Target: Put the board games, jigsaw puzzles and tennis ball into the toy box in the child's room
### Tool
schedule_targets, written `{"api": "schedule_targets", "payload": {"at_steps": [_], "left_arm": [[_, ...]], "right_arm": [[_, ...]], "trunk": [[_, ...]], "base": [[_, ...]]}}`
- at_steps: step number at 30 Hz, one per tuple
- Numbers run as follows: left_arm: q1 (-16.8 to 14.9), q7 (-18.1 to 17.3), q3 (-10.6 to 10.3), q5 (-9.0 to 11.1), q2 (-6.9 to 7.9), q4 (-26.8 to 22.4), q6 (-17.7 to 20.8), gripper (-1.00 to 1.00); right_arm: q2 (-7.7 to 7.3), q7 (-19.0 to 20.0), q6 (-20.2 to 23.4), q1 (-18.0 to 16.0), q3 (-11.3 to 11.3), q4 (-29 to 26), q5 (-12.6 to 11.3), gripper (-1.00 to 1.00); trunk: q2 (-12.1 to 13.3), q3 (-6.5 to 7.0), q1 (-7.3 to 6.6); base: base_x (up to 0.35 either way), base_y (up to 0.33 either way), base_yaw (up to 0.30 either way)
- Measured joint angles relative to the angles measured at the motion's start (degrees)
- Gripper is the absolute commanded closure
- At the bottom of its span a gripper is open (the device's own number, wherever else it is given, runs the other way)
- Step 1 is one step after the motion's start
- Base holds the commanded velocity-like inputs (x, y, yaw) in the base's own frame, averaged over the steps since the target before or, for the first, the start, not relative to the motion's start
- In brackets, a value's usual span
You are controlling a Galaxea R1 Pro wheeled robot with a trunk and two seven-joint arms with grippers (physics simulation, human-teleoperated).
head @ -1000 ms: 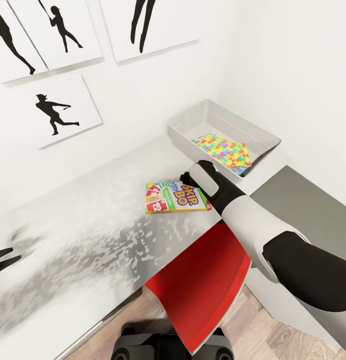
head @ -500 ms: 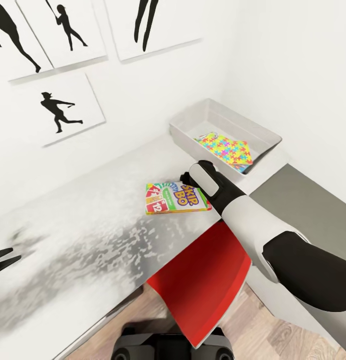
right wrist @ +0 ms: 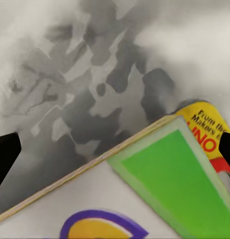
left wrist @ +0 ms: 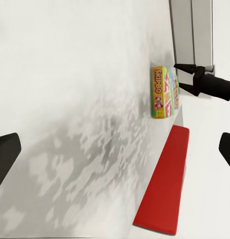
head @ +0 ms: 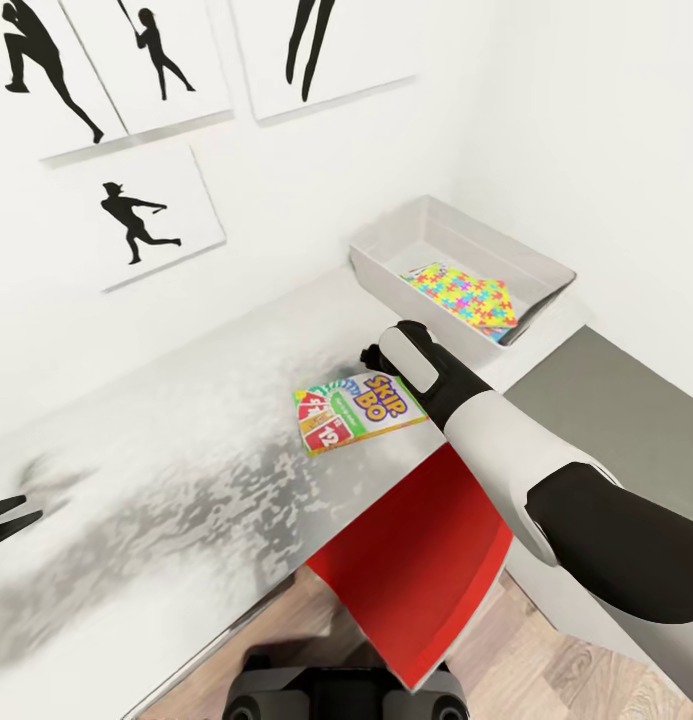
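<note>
A Skip-Bo board game (head: 358, 410) lies flat on the table (head: 166, 440) near its front edge. My right gripper (head: 372, 356) hovers over the box's far end, open, its fingers (left wrist: 187, 89) spread just above it. The right wrist view looks straight down on the box lid (right wrist: 160, 189) between open fingertips (right wrist: 5, 154). The pale grey toy box (head: 386, 262) stands at the back right with the jigsaw puzzles (head: 466, 298) inside. My left gripper (head: 6, 518) is open at the far left, well away. The tennis ball and the bed are out of view.
A red chair (head: 416, 570) is tucked under the table edge below the game. The dark grey corner section (head: 616, 410) lies right of my arm. Black silhouette pictures (head: 136, 215) hang on the wall behind the table.
The head view has shifted a little, sliding the wall pictures and toy box right. The Skip-Bo box has turned slightly under my right gripper, its left end now nearer the table edge.
</note>
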Motion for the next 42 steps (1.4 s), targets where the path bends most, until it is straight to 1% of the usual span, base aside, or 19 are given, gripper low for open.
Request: {"api": "schedule_targets", "payload": {"at_steps": [7, 13, 19, 34, 39, 42], "left_arm": [[0.0, 0.0, 0.0, 0.0, 0.00, 0.0, 0.0, -1.00], [0.0, 0.0, 0.0, 0.0, 0.00, -0.1, 0.0, -1.00], [0.0, 0.0, 0.0, 0.0, 0.00, -0.1, 0.0, -1.00], [0.0, 0.0, 0.0, 0.0, 0.00, -0.1, 0.0, -1.00], [0.0, 0.0, 0.0, 0.0, -0.30, -0.1, 0.0, -1.00], [0.0, 0.0, 0.0, 0.0, -0.47, -0.1, 0.0, -1.00]], "right_arm": [[0.00, 0.0, 0.1, 0.0, -0.1, 0.0, -0.6, -1.00], [0.00, 0.0, 0.2, 0.0, -0.1, 0.0, -0.6, -1.00], [0.00, 0.0, 0.2, 0.0, -0.1, 0.0, -0.5, -1.00], [0.00, 0.0, 0.5, 0.0, -0.1, 0.5, -0.3, -1.00], [0.00, 0.0, 0.7, 0.0, -0.1, 1.2, -0.2, -1.00], [0.00, 0.0, 1.6, 0.0, -0.1, 1.3, -0.3, -1.00]], "trunk": [[0.0, -0.01, 0.00], [0.0, -0.01, 0.00], [0.0, -0.01, -0.01], [0.0, 0.00, 0.00], [0.0, 0.00, -0.01], [0.0, -0.01, -0.01]], "base": [[-0.035, 0.003, 0.000], [-0.022, 0.010, 0.000], [-0.001, 0.118, 0.000], [-0.049, 0.007, 0.000], [-0.013, 0.000, 0.000], [-0.002, 0.000, 0.000]]}}
